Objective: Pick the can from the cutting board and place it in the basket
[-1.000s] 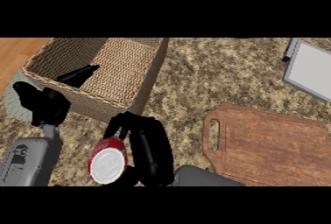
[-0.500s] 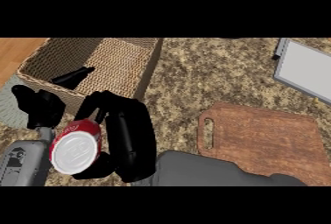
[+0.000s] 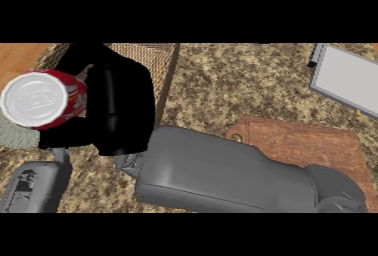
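The can (image 3: 43, 100) sits at about nine o'clock in the head view, held close under the camera with its silver top facing up and its red wall showing on the right. The right hand (image 3: 122, 112) is clamped on it: the black fingers curl round the wall on the three o'clock side and hide most of it. The can is clear of the cutting board (image 3: 314, 145), which lies bare at about four o'clock, partly under the grey right forearm (image 3: 221, 175).

The basket (image 3: 161, 65) lies at eleven to twelve o'clock, its wicker wall showing just past the hand. Whether the can is already over the opening I cannot tell, as hand and can cover that corner.

I judge the can light and stiff with a smooth, slippery wall (probably thin metal that could dent). The mid-height wrap round the wall looks the right hold, since the rim offers little to grasp. It would roll if laid on its side, so it is best set down upright on the basket floor.

The left forearm (image 3: 33, 187) comes in at seven o'clock. Its hand is lost behind the can and right hand, so I cannot tell its state.
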Robot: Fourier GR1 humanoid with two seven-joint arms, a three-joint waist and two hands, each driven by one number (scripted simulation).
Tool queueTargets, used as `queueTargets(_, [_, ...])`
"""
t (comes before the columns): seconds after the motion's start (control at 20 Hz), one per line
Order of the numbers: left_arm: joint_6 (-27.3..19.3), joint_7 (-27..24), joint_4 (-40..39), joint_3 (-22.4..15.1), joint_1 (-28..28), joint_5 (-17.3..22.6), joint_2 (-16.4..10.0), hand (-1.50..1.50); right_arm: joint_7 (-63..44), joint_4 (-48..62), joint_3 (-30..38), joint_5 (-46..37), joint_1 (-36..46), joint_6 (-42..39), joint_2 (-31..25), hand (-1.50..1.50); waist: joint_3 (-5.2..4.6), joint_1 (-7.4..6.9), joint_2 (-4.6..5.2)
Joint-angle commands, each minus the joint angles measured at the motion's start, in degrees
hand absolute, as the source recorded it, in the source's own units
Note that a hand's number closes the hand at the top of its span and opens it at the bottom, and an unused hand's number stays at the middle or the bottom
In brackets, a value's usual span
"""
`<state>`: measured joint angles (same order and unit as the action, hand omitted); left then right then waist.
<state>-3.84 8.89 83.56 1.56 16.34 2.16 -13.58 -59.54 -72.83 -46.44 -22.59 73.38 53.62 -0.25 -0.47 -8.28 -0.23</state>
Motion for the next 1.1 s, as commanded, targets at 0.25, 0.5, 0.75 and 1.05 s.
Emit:
queueTargets(0.25, [-1.30, 1.00, -2.64, -1.70, 1.98, -2.12, 1.24, 0.00, -9.86, 17.07, -1.41, 4.21, 16.96, 1.80, 0.24, 1.50, -0.12, 0.02, 1.13])
queueTargets(0.5, [-0.61, -1.14, -2.86, -1.71, 1.05, -2.12, 1.02, 0.00, -10.61, 24.08, -3.09, 8.95, 19.91, 0.96, 0.25, 1.50, -0.21, -1.13, 1.62])
queueTargets(0.75, [-1.72, 0.17, -1.94, -2.15, 2.32, -2.39, 1.80, 0.00, -8.72, 27.97, -4.24, 14.47, 20.64, 1.05, 0.25, 1.50, -0.06, -1.35, 1.93])
queueTargets(1.05, [-1.42, -0.22, -4.24, -0.69, 4.56, -1.96, 0.76, 0.00, -3.94, 31.09, -6.25, 19.39, 18.54, 1.98, 0.25, 1.50, 0.01, -0.37, 2.58])
